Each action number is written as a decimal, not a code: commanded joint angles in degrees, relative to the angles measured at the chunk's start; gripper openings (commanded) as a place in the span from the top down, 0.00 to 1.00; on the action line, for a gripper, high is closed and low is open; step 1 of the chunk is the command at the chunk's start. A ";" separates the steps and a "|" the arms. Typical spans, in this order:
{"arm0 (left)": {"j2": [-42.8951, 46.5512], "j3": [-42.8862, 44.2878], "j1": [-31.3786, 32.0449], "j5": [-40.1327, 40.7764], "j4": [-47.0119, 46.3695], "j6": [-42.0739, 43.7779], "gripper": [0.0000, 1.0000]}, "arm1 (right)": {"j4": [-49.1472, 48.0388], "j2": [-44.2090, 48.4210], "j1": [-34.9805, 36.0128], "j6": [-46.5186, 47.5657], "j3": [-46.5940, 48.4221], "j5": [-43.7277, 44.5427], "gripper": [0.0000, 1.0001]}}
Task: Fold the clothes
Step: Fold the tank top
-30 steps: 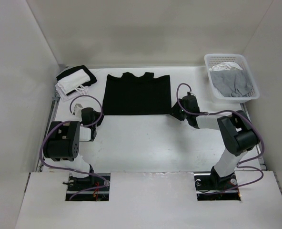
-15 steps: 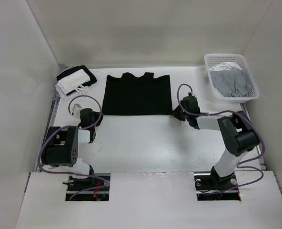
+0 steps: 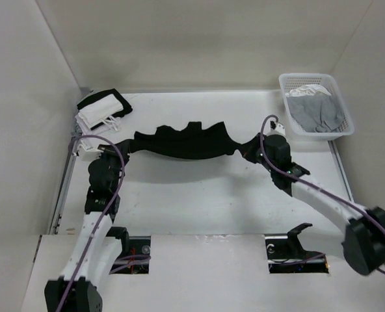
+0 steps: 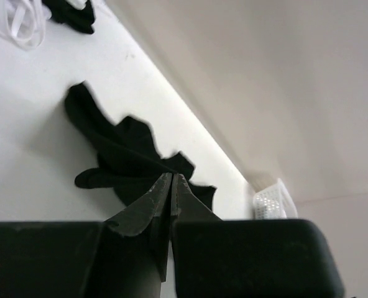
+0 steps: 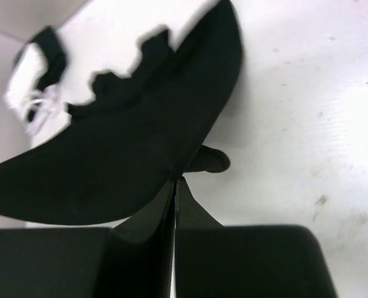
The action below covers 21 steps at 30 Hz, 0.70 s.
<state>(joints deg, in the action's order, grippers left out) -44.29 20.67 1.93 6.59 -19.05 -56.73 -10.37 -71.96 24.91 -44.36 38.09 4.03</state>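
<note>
We see the left gripper point(image 4: 172, 178) with its jaws pressed together on one corner of the clothes point(image 3: 186, 144). The right gripper point(image 5: 175, 180) pinches the opposite corner likewise. The black garment hangs stretched between them, sagging at its middle, over the far half of the table point(image 3: 199, 195); whether its far edge touches the surface we cannot tell. Further out, a folded black-and-white stack point(image 3: 101, 107) lies far left, and a white basket point(image 3: 309, 77) holding grey garments point(image 3: 317, 112) stands far right.
</note>
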 commanded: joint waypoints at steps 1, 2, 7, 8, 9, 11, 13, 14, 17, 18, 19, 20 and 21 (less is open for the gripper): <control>10.25 4.19 0.65 -0.17 11.73 2.85 1.00 | 8.14 13.64 4.13 2.69 -0.56 4.74 0.99; 13.41 5.86 1.09 -0.26 14.36 3.11 1.00 | 11.74 18.39 5.71 3.05 -0.03 6.50 1.00; 23.80 14.65 3.55 0.00 24.83 4.17 1.00 | 27.31 35.38 16.68 4.72 7.42 16.16 1.00; 25.21 16.23 4.08 0.18 26.50 4.26 1.00 | 29.86 37.40 19.41 4.98 9.53 18.71 1.00; 26.35 17.90 4.61 0.26 28.00 4.26 1.00 | 32.06 38.99 22.30 5.07 11.55 21.17 1.00; 28.11 20.80 5.23 0.35 30.37 4.43 1.00 | 35.32 40.67 28.72 5.33 15.33 26.61 1.00; 29.08 22.92 5.40 0.44 31.79 4.43 1.00 | 37.34 41.11 35.22 5.51 18.33 32.32 1.00; 29.35 23.62 5.40 0.27 32.23 4.43 1.00 | 37.88 41.03 38.47 5.51 19.47 35.05 1.00; 29.00 22.85 5.05 0.26 33.55 4.43 1.00 | 37.71 39.63 44.65 6.82 20.36 40.34 1.00; 28.57 21.54 4.88 0.18 33.46 4.17 1.00 | 37.27 38.49 44.22 7.53 19.84 40.96 1.00; 27.95 19.78 4.88 0.26 33.03 3.91 1.00 | 36.92 37.52 42.74 7.79 19.31 40.71 1.00; 27.08 18.11 4.79 0.61 32.59 3.99 1.00 | 35.78 35.86 38.98 8.23 18.00 38.01 1.00; 25.85 16.53 4.70 0.88 31.97 3.82 1.00 | 34.73 34.71 35.73 8.32 16.77 35.28 1.00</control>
<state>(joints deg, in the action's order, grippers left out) -15.14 40.95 7.09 6.92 11.18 -53.30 23.77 -33.21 65.89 -38.24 57.01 38.09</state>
